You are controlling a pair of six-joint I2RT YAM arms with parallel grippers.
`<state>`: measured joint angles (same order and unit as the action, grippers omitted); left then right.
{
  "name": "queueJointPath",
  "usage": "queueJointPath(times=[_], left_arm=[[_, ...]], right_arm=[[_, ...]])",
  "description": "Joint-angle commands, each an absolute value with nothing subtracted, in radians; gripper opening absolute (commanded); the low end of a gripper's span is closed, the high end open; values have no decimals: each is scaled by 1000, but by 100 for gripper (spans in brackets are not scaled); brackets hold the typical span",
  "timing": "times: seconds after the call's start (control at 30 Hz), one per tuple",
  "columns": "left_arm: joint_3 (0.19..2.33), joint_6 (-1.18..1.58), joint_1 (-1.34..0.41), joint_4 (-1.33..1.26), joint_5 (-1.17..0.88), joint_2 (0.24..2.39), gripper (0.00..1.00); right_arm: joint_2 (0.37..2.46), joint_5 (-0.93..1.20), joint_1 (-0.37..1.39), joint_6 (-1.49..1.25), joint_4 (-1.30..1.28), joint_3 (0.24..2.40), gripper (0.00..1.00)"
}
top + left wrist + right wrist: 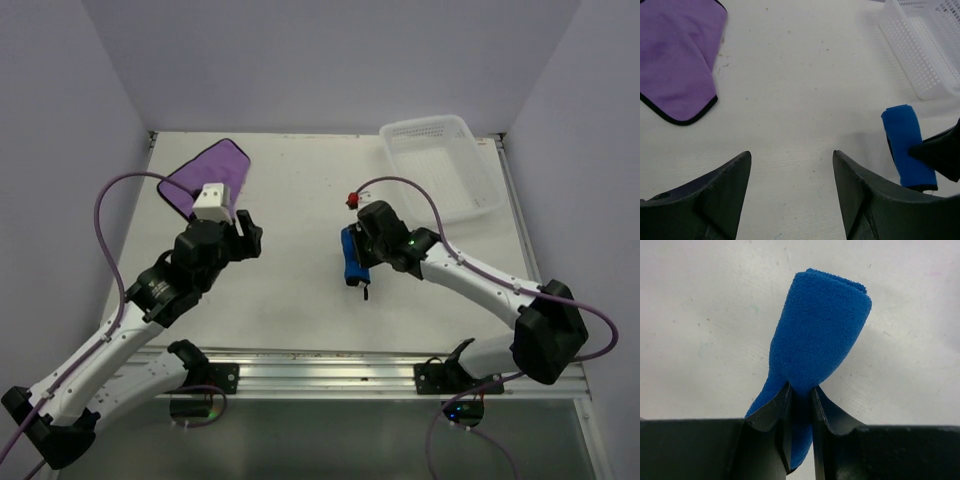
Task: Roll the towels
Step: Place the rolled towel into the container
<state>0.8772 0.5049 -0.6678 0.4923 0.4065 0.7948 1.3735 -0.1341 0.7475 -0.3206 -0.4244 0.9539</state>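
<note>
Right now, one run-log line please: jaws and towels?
left jaws: open, empty | right jaws: shut on rolled blue towel | purple towel: lying unrolled, untouched

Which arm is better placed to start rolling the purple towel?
Left. Its open gripper hovers empty near the flat purple towel, while the right gripper is clamped on the rolled blue towel, farther away.

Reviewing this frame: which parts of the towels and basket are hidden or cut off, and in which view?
- Purple towel: in the top view, the white wrist camera covers its near corner. In the left wrist view, the top and left edges cut it off.
- Blue towel: in the top view, the right gripper overlaps one side. In the right wrist view, its lower end disappears between the fingers.
- Basket: in the left wrist view, the frame edge cuts it off.
</note>
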Motion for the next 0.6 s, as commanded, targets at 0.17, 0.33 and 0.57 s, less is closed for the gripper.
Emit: queueJointPath(times=[0.17,0.33,0.57], left_arm=[[865,394,-663,486,523,770,73],[850,380,-660,480,555,792,74],[824,376,-650,459,560,804,76]], right_arm=[[1445,-5,572,-134,-529,1289,0],[1563,51,453,-39,-606,1508,0],[1736,253,240,-9,-641,1774,0]])
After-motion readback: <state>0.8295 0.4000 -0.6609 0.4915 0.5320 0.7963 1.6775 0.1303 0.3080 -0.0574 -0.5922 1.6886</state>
